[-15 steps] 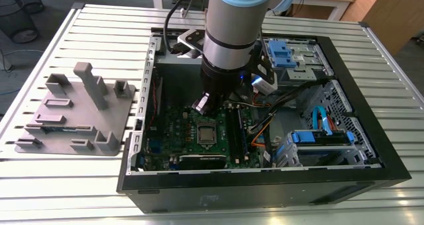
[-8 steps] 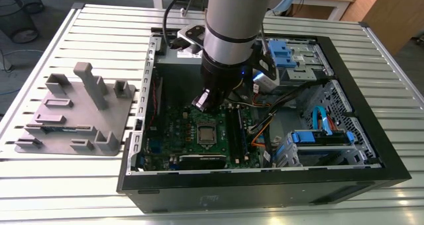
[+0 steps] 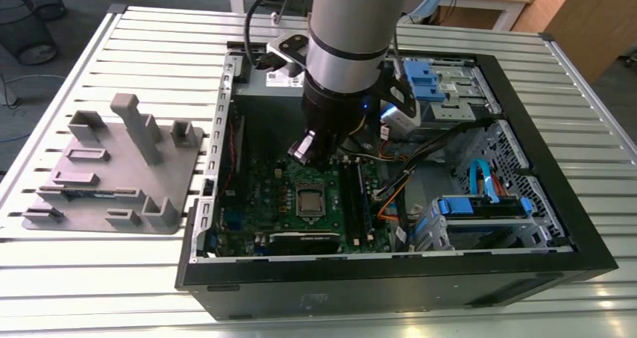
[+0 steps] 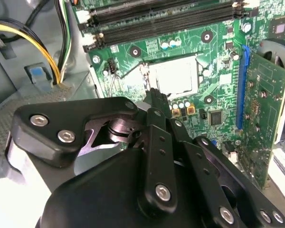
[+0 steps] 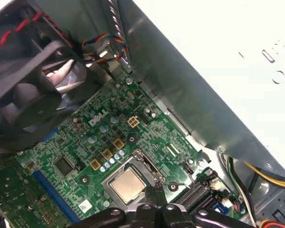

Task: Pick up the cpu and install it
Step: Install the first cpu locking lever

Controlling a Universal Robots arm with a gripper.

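Exterior view: open computer case [image 3: 557,256] lies on a slatted metal tabletop [image 3: 100,278], grey moulded tray [image 3: 110,174] with upright posts sits on the tabletop at the exterior view's left, apart from the case. The arm [image 3: 348,47] reaches down into the case over the green motherboard [image 3: 253,204]; the cpu [image 3: 309,201] sits flat in the socket frame [image 3: 310,189] in the middle of the board, just below the arm's lower end. Second wrist view: black tool [image 4: 154,95] has fingers pressed together at the tip, nothing between them; it hangs near the board, and the cpu [image 4: 173,76], glaring pale silver, lies in the socket just beyond the tip. Dark memory slots [image 4: 161,14] run along the far side of the socket, yellow and black cables [image 4: 42,47] at the case wall. First wrist view: cpu [image 5: 127,184] seated in the socket frame [image 5: 147,164], tool tip [image 5: 155,192] right beside its edge, whether touching can't tell. Black fan [image 5: 23,90] sits at the board's far corner, grey case wall [image 5: 190,95] alongside.
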